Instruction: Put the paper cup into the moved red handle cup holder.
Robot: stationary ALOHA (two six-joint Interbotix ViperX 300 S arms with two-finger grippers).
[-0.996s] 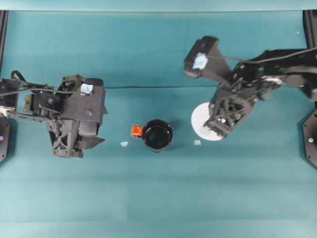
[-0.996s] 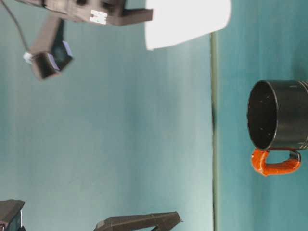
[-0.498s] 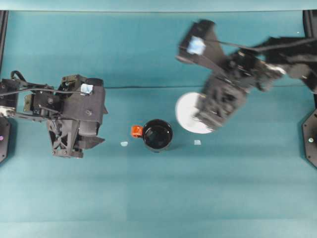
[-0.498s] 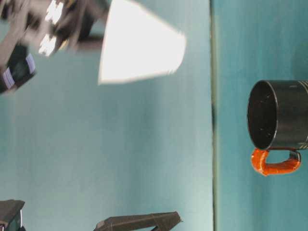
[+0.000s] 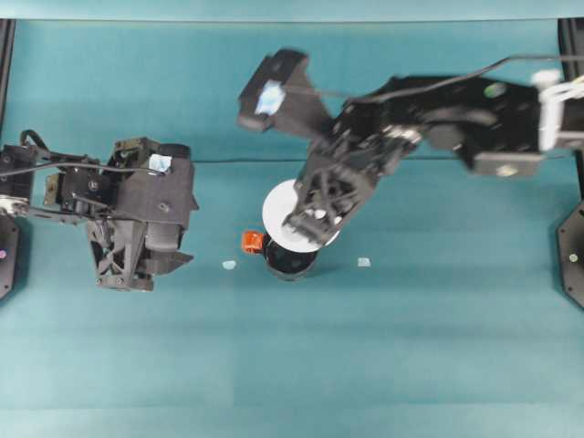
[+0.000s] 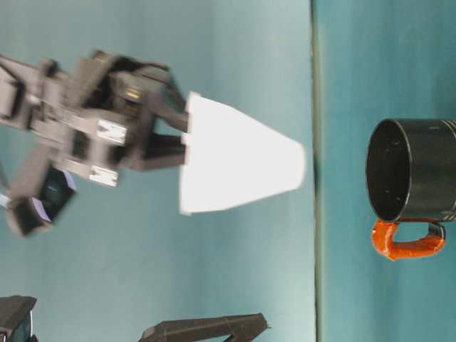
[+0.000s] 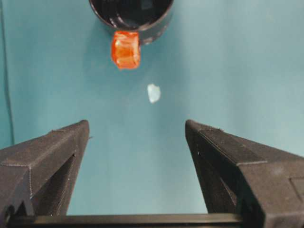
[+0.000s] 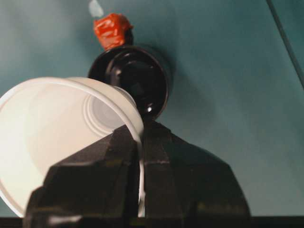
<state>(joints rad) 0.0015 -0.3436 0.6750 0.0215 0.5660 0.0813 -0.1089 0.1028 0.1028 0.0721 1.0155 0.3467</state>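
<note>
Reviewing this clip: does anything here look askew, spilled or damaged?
No: the paper cup, pinched at its rim by the right gripper, hangs about upright in the air, base-down, above the red handle cup holder. Nothing looks spilled or damaged. Two small pale scraps lie on the table beside the holder.

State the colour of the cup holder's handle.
Orange-red, on the black red handle cup holder; clearest in the table-level view.

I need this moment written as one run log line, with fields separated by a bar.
phase: carry | right end effector: pinching paper cup rim, cup about upright in air | red handle cup holder: upright, empty | left end effector: open, idle
</note>
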